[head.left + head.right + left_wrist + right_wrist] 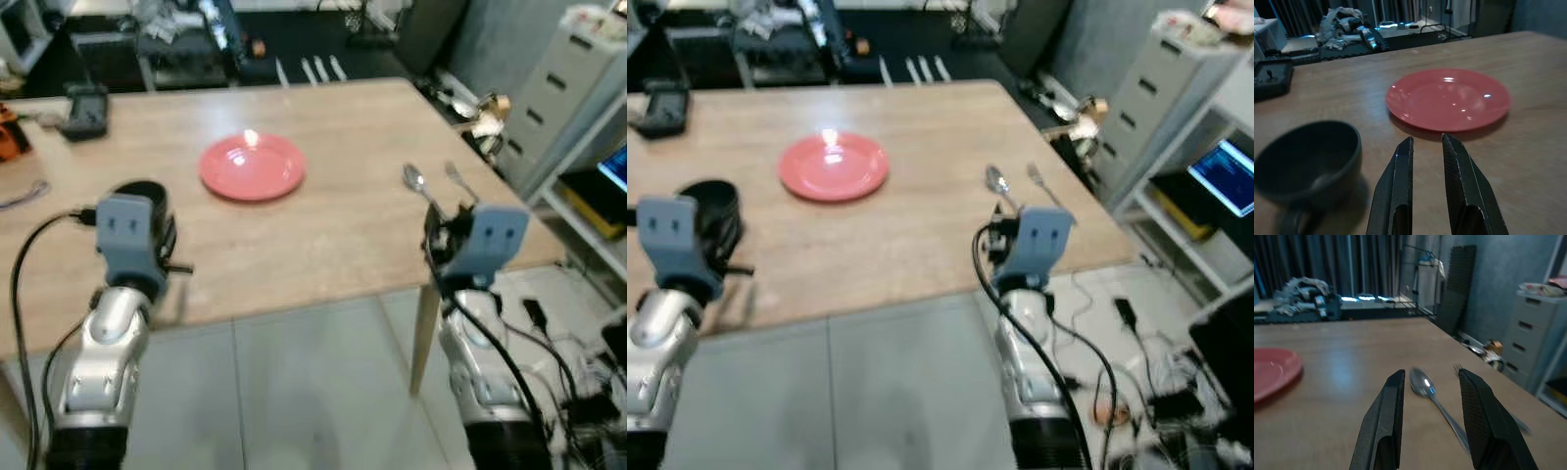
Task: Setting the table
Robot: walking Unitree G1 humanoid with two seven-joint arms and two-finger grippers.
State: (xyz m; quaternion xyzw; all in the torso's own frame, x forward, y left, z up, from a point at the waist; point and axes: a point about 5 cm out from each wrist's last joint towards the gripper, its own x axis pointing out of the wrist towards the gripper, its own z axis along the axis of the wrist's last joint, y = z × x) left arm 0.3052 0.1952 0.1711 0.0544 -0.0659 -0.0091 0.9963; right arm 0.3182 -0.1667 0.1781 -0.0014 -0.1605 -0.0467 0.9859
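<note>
- Spoon (1425,382) lying flat on the table (333,225), just ahead of the right end effector (1430,396) and lined up between its two fingers; fork (458,180) right beside it on the outer side, nearly parallel.
- Right end effector spread wide, holding nothing, hovering low near the table's front right corner.
- Biggest risk, probably: thin flat handle, so fingers could skate over it or push it along the wood instead of pinching it. Coming in too shallow would do that.
- Fork so close it could easily get nudged or caught together with the spoon if the outer finger lands between them badly.
- Both pieces near the right edge too, so a sideways shove could send one off onto the floor.
- Left end effector (1427,161) only slightly parted, empty, pointing at the red plate (1448,99) a little way beyond its tips.
- Dark mug (1305,161) sitting just beside that end effector on its left, close to the front edge. A careless swing of the arm could clip it or knock it over.
- Plate well apart from the cutlery, so a long carry across with a weak pinch could mean a drop.
</note>
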